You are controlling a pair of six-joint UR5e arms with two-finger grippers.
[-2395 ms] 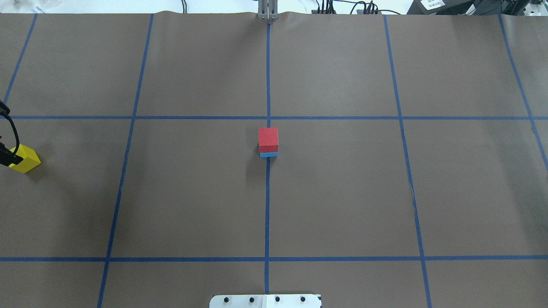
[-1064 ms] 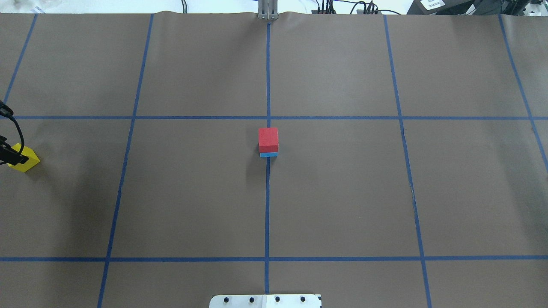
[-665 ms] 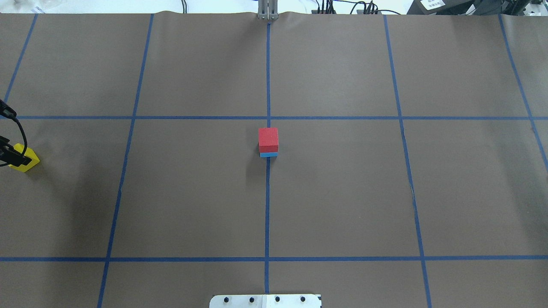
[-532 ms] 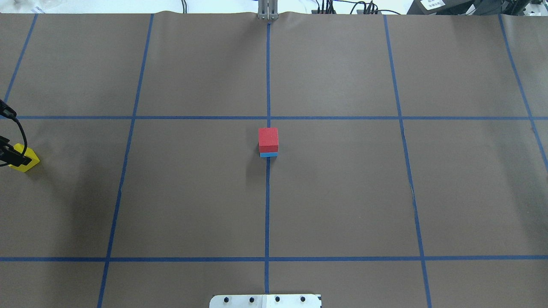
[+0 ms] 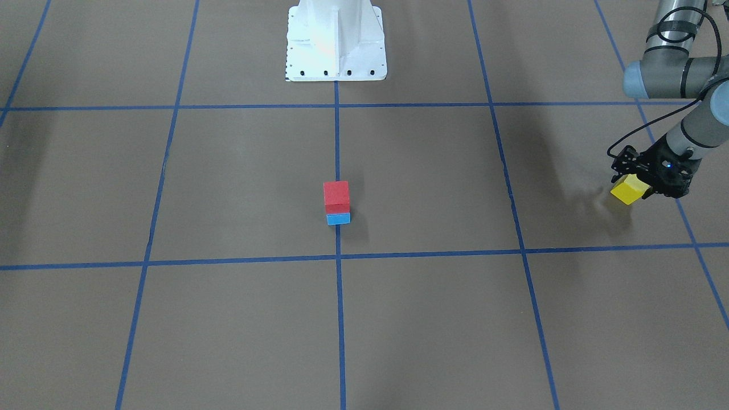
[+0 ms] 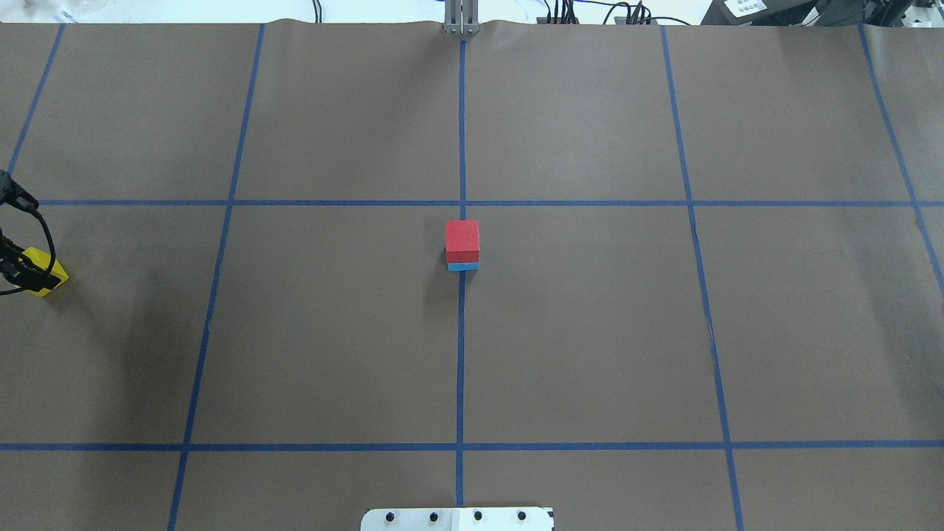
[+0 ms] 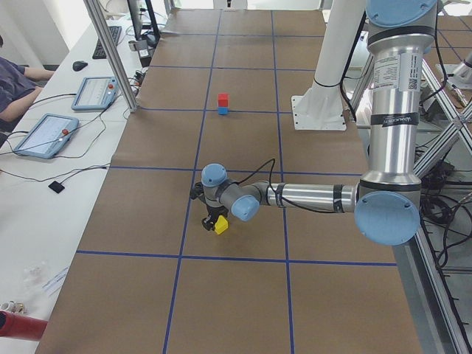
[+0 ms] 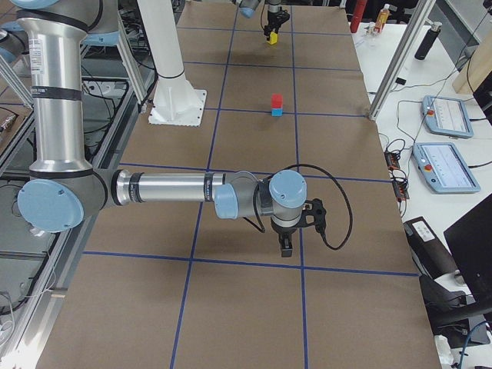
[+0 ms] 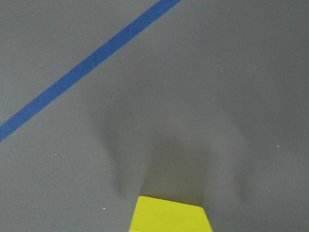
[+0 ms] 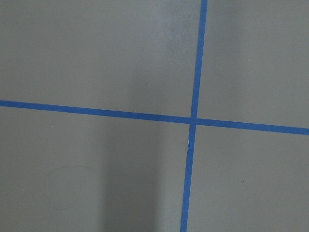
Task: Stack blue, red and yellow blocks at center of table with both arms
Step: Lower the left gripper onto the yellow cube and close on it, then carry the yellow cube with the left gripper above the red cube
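Observation:
At the table's centre, on the lengthwise blue tape line, the red block (image 6: 462,237) (image 5: 336,195) sits on top of the blue block (image 6: 462,266) (image 5: 338,218). The yellow block (image 6: 49,276) (image 5: 626,191) (image 9: 171,215) is far out on the robot's left side, resting on the table. My left gripper (image 5: 638,185) (image 6: 22,271) is closing on it from above. My right gripper (image 8: 286,246) shows only in the exterior right view, hanging over bare table near a tape crossing. I cannot tell whether it is open or shut.
The white bolted base plate (image 5: 336,40) (image 6: 457,518) stands at the robot's side of the table. A metal post (image 6: 461,18) rises at the far edge. Tablets (image 7: 44,135) and cables lie on the white side bench, where a person sits.
The left gripper has come down over the yellow block and hides more of it. In the last half second its cable shifted slightly. The red-on-blue stack has not moved.

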